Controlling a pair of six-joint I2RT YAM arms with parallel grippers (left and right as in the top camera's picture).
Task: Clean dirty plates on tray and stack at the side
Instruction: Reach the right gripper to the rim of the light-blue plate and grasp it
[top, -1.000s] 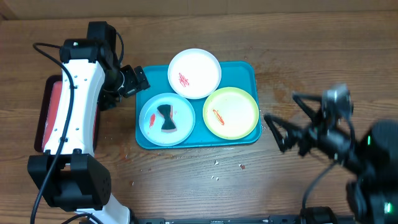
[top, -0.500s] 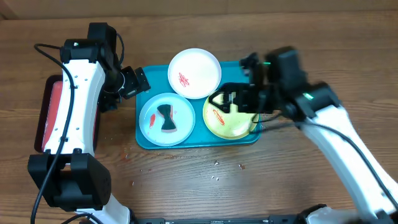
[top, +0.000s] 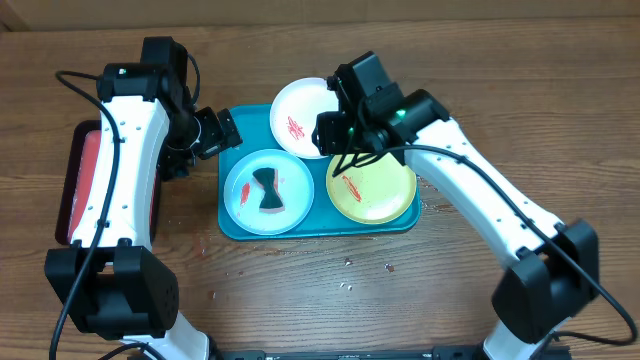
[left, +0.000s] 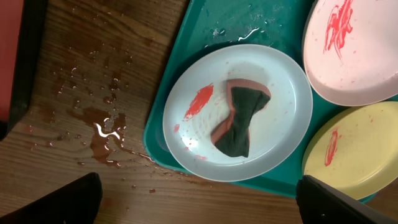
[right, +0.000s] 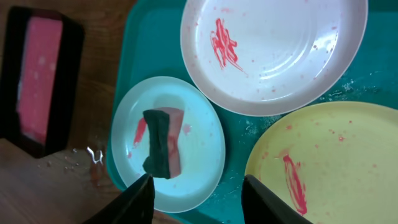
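The white plate (top: 295, 110), pale blue plate (top: 243, 205) and yellow-green plate (top: 385, 195) lie in the teal tray (top: 318, 226), with a sponge (top: 266, 190) on the blue one. The left jaws and the right jaws are both apart and hold nothing.

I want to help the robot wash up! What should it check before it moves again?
1. Sponge lying free on the pale blue plate: ok.
2. Right tool open, nothing in it: ok.
3. Left tool open, nothing in it: ok.
4. All three plates sitting on the teal tray: ok.
5. Plates clean: not ok. There are red smears on the pale blue plate, the white plate and the yellow-green plate.
6. Table dry: not ok. There is a puddle beside the tray.
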